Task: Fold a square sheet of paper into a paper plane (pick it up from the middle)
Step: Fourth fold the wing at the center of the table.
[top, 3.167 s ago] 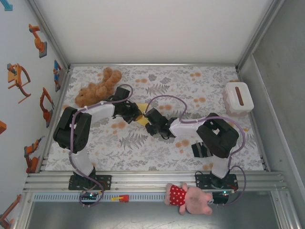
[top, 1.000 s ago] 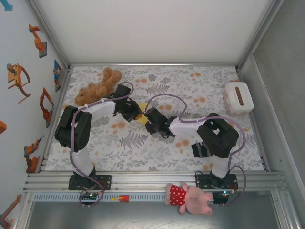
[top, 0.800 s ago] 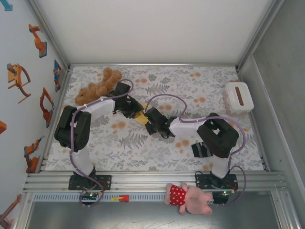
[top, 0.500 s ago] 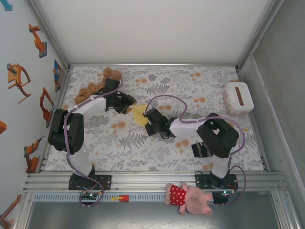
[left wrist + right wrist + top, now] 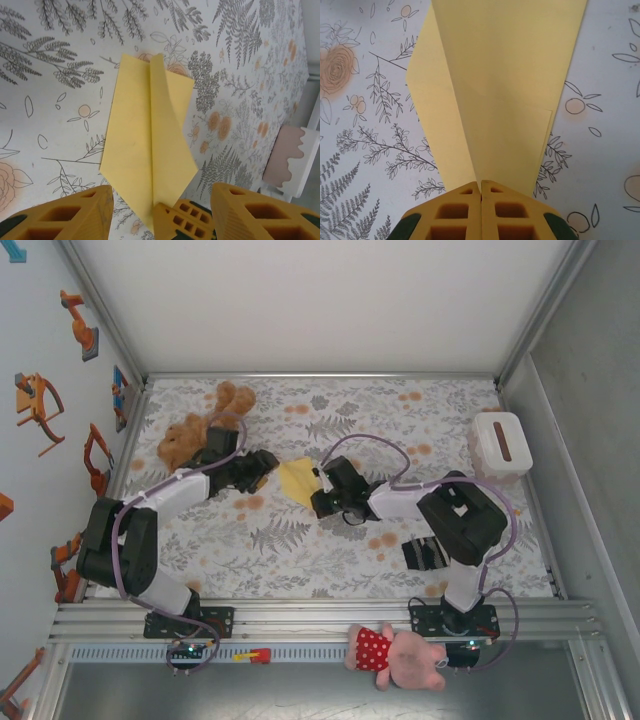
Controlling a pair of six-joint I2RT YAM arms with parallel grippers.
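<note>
The paper plane [image 5: 150,145] lies on the flowery mat [image 5: 330,540], near the middle, between the two arms. It is pale yellow, with a fold down its middle and one pointy end. The right gripper [image 5: 481,195] is pinched tight on the pointy end, its two yellow tips pressed together with the paper between them. The left gripper [image 5: 265,465] is spread wide and holds nothing; its fingers [image 5: 70,215] are off to the left, apart from the paper. A brown teddy [image 5: 200,430] lies by the left arm. A white box [image 5: 500,445] sits far off on the right side
</note>
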